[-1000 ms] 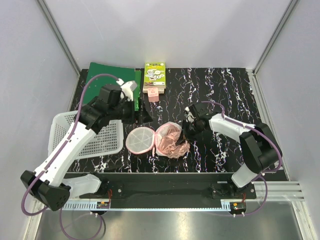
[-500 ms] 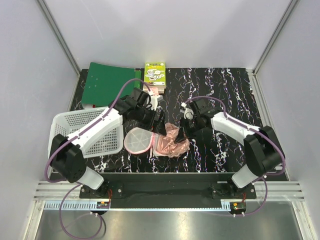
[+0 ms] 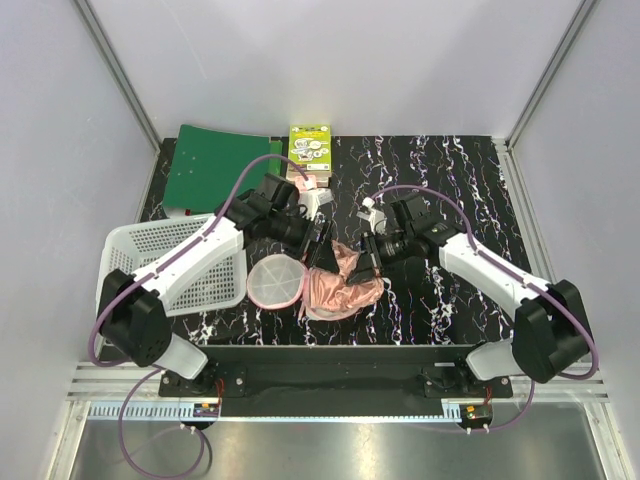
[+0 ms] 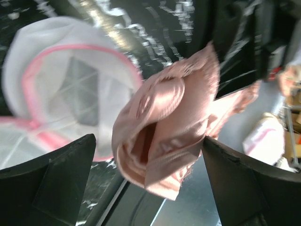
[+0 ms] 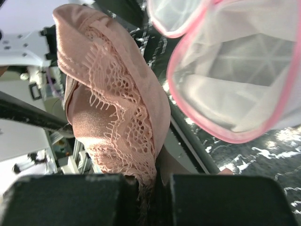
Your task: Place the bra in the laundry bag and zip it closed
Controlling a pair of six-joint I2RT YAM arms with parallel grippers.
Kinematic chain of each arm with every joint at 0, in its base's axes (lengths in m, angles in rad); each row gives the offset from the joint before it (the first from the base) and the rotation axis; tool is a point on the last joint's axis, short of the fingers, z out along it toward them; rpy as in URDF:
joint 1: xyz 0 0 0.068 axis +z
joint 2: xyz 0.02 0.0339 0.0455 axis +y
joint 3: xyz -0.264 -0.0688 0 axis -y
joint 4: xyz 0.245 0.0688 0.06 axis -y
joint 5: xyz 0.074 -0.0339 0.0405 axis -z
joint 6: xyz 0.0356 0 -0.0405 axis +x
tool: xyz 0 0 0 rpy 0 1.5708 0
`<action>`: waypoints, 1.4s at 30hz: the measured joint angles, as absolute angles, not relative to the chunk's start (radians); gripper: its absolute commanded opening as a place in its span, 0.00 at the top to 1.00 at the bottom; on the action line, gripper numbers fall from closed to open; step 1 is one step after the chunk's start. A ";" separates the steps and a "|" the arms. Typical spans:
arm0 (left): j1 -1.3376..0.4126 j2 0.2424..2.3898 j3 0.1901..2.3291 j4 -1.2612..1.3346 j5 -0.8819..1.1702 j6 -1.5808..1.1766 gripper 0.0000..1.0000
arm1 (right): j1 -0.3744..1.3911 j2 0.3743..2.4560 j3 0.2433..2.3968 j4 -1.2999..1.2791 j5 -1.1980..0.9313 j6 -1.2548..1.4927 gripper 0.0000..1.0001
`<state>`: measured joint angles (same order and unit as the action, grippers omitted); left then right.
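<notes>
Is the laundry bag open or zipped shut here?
Open: the laundry bag shows one empty mesh half, rim up, beside the bra pinched by the right gripper.

Place: a robot test cell in a lab.
Enclosure: plain pale wall panels [image 3: 350, 60] set in aluminium corner posts [image 3: 118, 70].
Work surface: black marble-patterned table [image 3: 450, 170], with a metal rail [image 3: 330, 408] along the near edge.
Rig: left arm [image 3: 185, 265] and right arm [image 3: 490, 270], both white, bolted side by side, with purple cables [image 3: 160, 210] looping off them.
Props: green folder [image 3: 215, 165], white lattice basket [image 3: 190, 270], small printed box [image 3: 309, 150].
</notes>
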<state>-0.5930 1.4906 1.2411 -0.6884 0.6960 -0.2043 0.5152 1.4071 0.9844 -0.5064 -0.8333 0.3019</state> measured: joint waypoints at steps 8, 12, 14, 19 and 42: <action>-0.593 1.456 1.109 -0.512 0.923 -0.308 0.59 | 0.515 1.332 0.942 -0.440 -0.945 0.309 1.00; -0.588 1.452 1.084 -0.453 0.977 -0.371 1.00 | 0.515 1.287 0.933 -0.410 -0.963 0.327 0.73; -0.574 1.441 1.083 -0.437 0.988 -0.390 1.00 | 0.515 1.275 0.927 -0.390 -0.950 0.352 0.50; -0.493 1.373 1.087 -0.494 0.864 -0.393 1.00 | 0.482 1.253 0.884 -0.379 -0.868 0.466 0.12; -0.449 1.172 1.083 -0.702 0.478 -0.430 1.00 | 0.392 1.459 0.791 -0.440 -0.593 0.569 0.56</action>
<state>-0.4488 1.1725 1.0832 -0.7017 0.4778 -0.4301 0.3923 1.4590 0.7914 -0.4404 -0.5926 0.5690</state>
